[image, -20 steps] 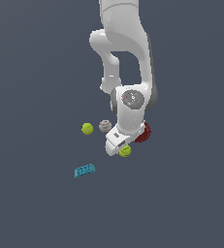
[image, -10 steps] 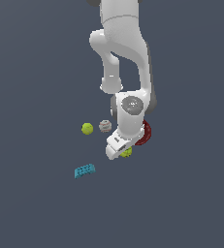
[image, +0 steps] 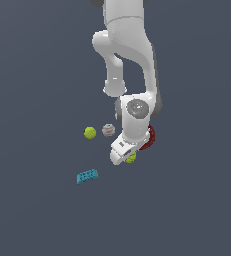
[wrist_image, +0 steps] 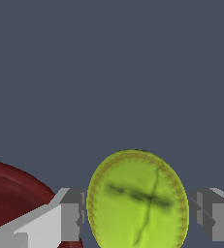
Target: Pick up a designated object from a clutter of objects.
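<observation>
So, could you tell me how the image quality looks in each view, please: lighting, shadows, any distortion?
Exterior view: flat, even lighting, no cast shadows on the grey ground; the arm hides most of the tennis ball and red bowl. Wrist view: sharp, but the tennis ball looks stretched into an oval between the gripper fingers, its lower part cropped by the frame.

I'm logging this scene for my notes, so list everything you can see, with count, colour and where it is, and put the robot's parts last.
tennis ball: one, yellow-green with dark seams, between the gripper fingers, beside the bowl.
plain ball: one, yellow-green, toward the exterior view's left.
grey ball: one, whitish-grey, between the plain ball and the arm.
bowl: one, dark red, mostly hidden behind the arm.
block: one, teal, lying apart, nearest the camera.
arm: one, white, reaching down.
gripper: one, white and grey, open around the tennis ball.
</observation>
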`<act>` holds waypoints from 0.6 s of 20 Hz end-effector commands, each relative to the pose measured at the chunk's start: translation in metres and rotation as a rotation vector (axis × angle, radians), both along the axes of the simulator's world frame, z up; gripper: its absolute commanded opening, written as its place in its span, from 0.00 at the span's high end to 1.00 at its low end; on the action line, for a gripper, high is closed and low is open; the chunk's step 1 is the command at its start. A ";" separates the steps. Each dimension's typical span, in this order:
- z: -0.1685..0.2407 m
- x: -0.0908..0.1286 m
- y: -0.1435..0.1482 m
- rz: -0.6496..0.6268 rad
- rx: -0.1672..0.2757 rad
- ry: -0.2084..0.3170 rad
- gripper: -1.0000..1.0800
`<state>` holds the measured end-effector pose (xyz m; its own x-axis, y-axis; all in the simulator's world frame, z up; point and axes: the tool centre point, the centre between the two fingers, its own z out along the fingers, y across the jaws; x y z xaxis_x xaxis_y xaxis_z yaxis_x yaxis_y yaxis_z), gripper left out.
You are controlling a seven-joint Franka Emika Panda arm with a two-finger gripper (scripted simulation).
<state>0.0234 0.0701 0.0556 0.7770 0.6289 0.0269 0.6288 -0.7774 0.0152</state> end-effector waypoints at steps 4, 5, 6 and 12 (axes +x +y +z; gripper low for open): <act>0.002 0.000 0.000 0.000 0.000 0.000 1.00; 0.004 -0.001 -0.001 0.000 0.000 0.000 1.00; 0.006 -0.001 -0.001 0.000 0.000 0.001 1.00; 0.030 -0.004 -0.007 0.000 -0.001 0.002 1.00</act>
<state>0.0194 0.0646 0.0772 0.7771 0.6290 0.0230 0.6289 -0.7774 0.0128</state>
